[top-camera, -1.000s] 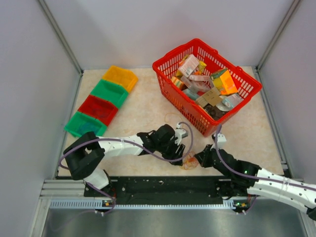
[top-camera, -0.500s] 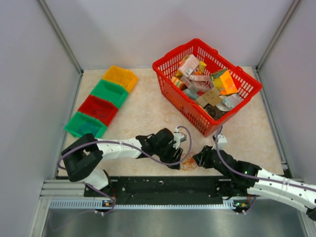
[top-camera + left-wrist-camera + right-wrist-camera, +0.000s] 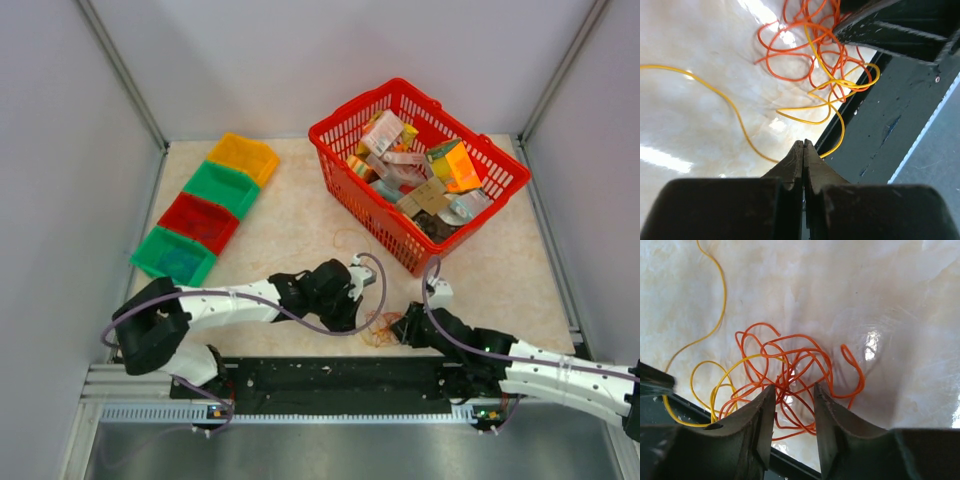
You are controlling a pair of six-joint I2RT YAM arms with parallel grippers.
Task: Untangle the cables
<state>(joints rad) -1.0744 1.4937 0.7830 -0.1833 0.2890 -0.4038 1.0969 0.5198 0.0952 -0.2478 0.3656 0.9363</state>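
Nearest the camera, the black mounting plate (image 3: 330,375) carries both arm bases along the table's near edge. Just beyond its edge lie the cables (image 3: 377,330) — a loose knot of orange wire (image 3: 785,385) laced with loops of yellow wire (image 3: 727,100). They rest on the beige marbled table (image 3: 290,230), with part of the yellow overhanging the plate. The left gripper (image 3: 803,146) extends from the left, low over the table, its jaws pressed fully together. In the left wrist view the yellow wire runs up to the fingertips from either side, but whether it is pinched or merely passes beneath cannot be told. One long tail of that yellow wire lies across the table toward the left of that view. The right gripper (image 3: 792,390) faces it from the right with jaws parted, one finger on each side of the orange knot's near loops — straddling, not clamping. Farther back a single thin loop (image 3: 343,239) lies alone on the table. Beyond it, at left, stands a diagonal row of four bins (image 3: 215,180), green, red, green and yellow. At right is a red mesh basket (image 3: 360,200) heaped with assorted packets
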